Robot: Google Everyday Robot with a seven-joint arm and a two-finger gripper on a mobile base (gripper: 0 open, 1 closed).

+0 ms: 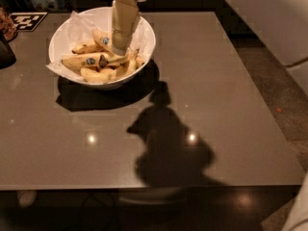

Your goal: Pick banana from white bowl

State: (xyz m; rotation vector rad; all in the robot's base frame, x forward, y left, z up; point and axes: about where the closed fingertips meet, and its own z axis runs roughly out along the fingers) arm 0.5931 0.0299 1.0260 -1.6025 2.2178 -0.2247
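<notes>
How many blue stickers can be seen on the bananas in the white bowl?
2. One sticker is on the long banana at the left; the other is on a banana beside the end effector, which hovers over the white bowl. Others may be hidden.
</notes>
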